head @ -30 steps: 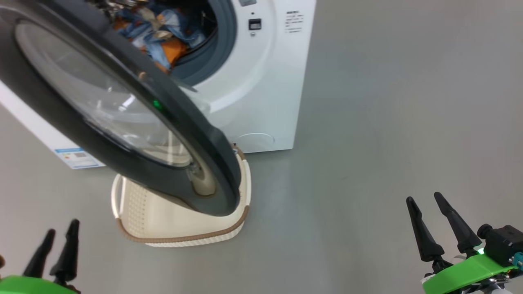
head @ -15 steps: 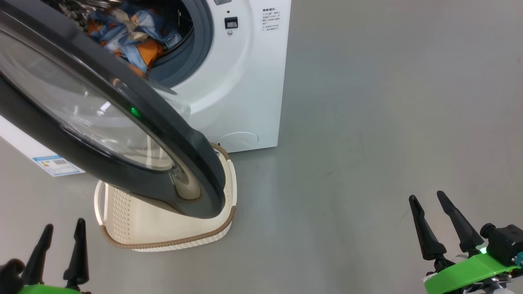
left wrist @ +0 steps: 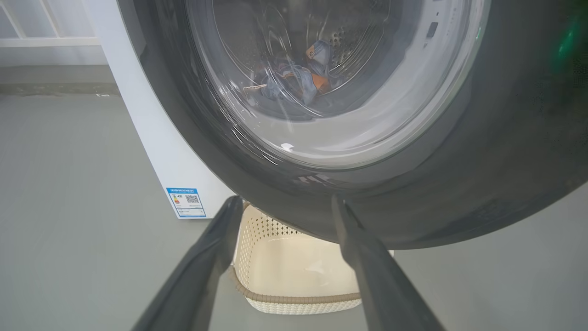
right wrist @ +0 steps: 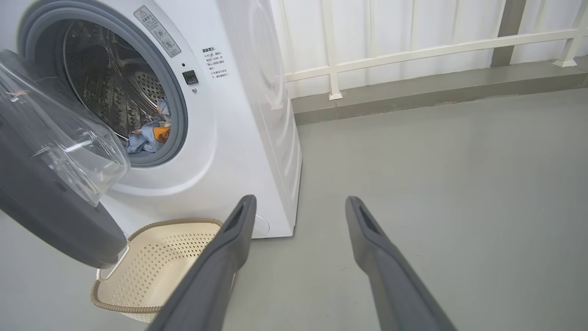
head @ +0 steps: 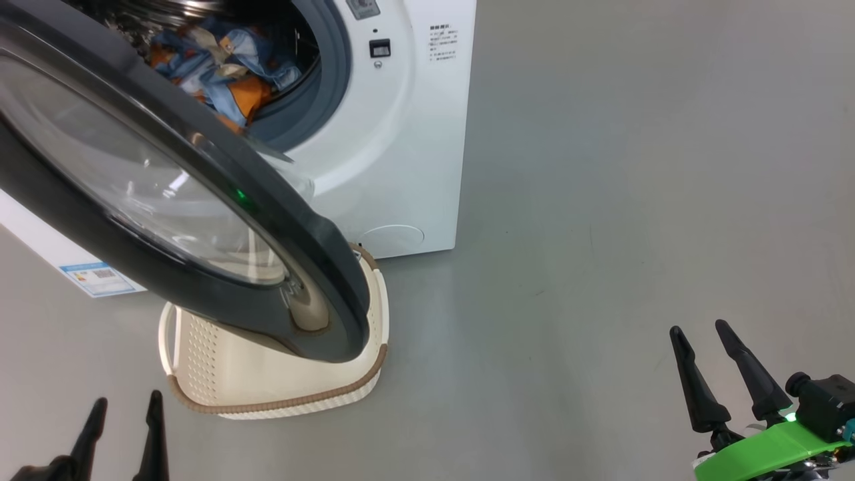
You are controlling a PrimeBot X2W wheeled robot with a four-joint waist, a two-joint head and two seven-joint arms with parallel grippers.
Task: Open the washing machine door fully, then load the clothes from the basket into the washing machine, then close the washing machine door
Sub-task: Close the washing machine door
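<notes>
Washing machine (head: 401,167) stands open with clothes (head: 220,73) inside; left tool (head: 128,401) and right tool (head: 699,327) both gape wide, holding nothing.

Against the picture half a second before, the head view sits slightly lower, a camera shift, and the left tool shows lower at the bottom left edge. The washing machine door (head: 140,180), a glossy black rim round a bulging clear bowl, hangs half-swung across the upper left, above the left tool. The cream perforated basket (head: 220,367), brown-rimmed, stands on the floor beneath it, just up-frame of the left tool and well left of the right tool. The blue-and-orange clothes lie in the steel drum at top.
</notes>
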